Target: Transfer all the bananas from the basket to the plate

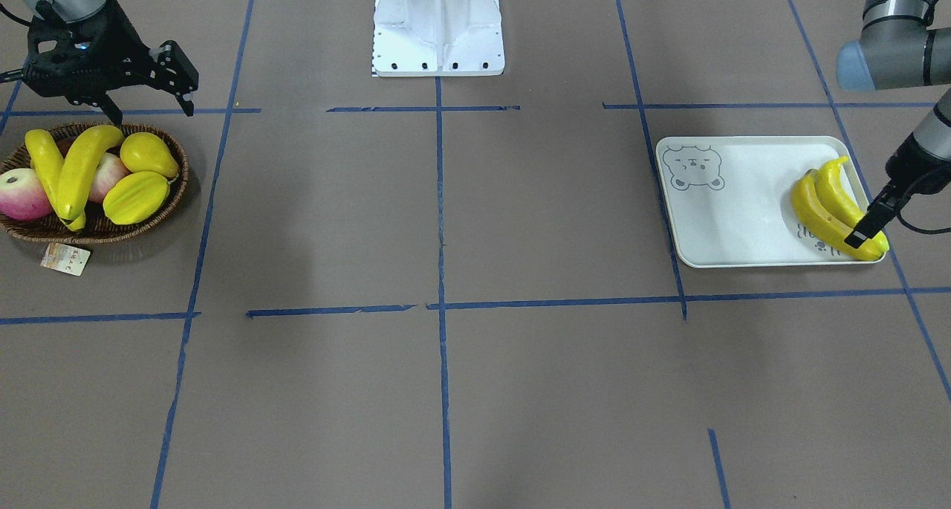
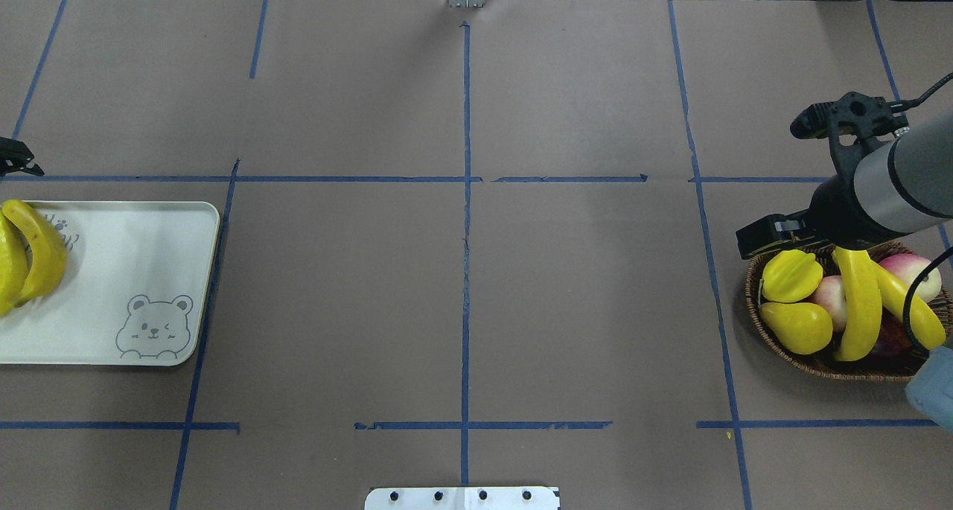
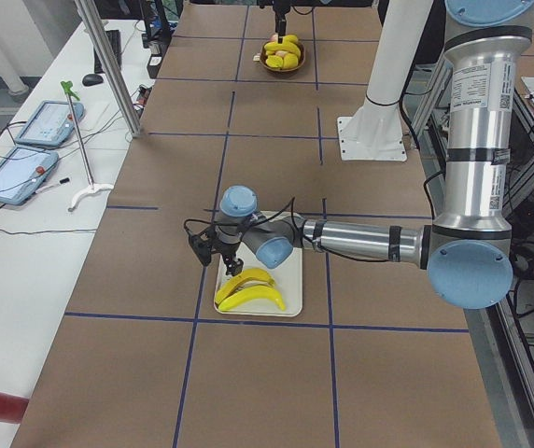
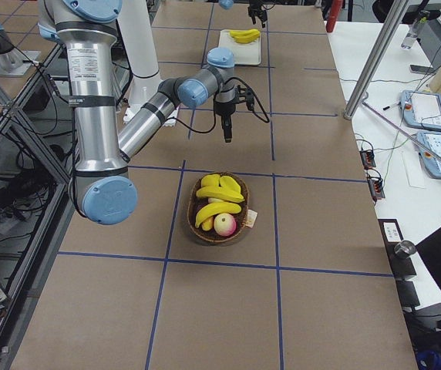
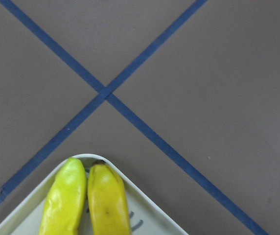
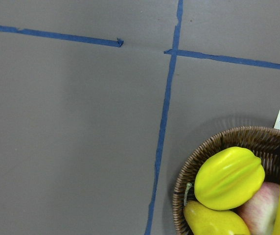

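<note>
Squinting at the plate (image 1: pixel 743 219) lettering (image 5: pixel 136 224) and basket (image 1: pixel 96 234) tag (image 1: pixel 65 258), unreadable; right end effector (image 1: pixel 152 111) spread, left end effector (image 1: pixel 862 232) spread too.

Even, diffuse light from above fills every view, bright and sharp, with no strong glare. The wicker basket (image 1: pixel 96 232) throws only a soft, faint shadow onto the brown paper (image 1: pixel 446 197) just beside its rim, and the glossy bananas (image 1: pixel 80 169) inside it carry small pale highlights.

Opposite overhead and front views, two end views, close wrist views of basket (image 6: pixel 203 145), plate (image 5: pixel 155 216).
</note>
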Available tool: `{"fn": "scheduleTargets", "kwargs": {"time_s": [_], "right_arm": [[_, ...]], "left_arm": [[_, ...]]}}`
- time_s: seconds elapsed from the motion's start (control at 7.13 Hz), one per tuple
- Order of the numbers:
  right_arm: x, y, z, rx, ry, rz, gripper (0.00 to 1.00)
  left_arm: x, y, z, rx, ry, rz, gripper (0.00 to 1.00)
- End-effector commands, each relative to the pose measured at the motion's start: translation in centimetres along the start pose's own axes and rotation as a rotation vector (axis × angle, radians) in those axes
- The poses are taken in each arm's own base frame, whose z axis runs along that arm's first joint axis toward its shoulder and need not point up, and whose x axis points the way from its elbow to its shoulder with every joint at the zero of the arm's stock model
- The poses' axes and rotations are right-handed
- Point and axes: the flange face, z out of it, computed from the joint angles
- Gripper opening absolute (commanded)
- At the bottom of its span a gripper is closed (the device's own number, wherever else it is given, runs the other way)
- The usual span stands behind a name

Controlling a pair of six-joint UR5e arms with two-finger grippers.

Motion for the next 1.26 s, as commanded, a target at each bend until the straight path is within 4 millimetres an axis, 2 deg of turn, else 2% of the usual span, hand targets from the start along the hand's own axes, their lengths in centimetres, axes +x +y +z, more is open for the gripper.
{"fn": "scheduleTargets", "kwargs": {"time_s": [0.0,0.14,0.28,0.42,0.7,0.84,0.98,1.12], "right_arm": [[2.7,2.0,0.0,-0.014,0.037,-0.016,1.0],[3.6,2.5,0.2,-0.006,0.064,-0.005,1.0],[5.1,3.5,0.8,-0.001,0.069,-0.001,1.0],[7.8,5.4,1.9,0.019,0.047,-0.01,1.0],[11.7,6.8,5.5,0.09,0.006,0.091,1.0],[12.1,7.7,7.3,0.096,0.056,0.08,1.0],[11.6,8.4,9.6,0.112,0.112,0.101,1.0],[11.2,8.9,11.0,0.118,0.143,0.103,1.0]], "left_arm": [[5.9,4.6,-4.7,-0.088,0.078,0.077,1.0],[8.8,8.2,-5.5,-0.129,0.084,0.125,1.0],[10.7,11.3,-5.1,-0.167,0.098,0.172,1.0],[11.6,12.2,-4.9,-0.179,0.106,0.189,1.0],[11.8,12.6,-4.8,-0.186,0.108,0.194,1.0],[11.9,12.8,-4.7,-0.189,0.107,0.199,1.0],[12.1,13.0,-4.8,-0.19,0.111,0.203,1.0],[12.1,13.0,-4.8,-0.19,0.111,0.204,1.0]]}}
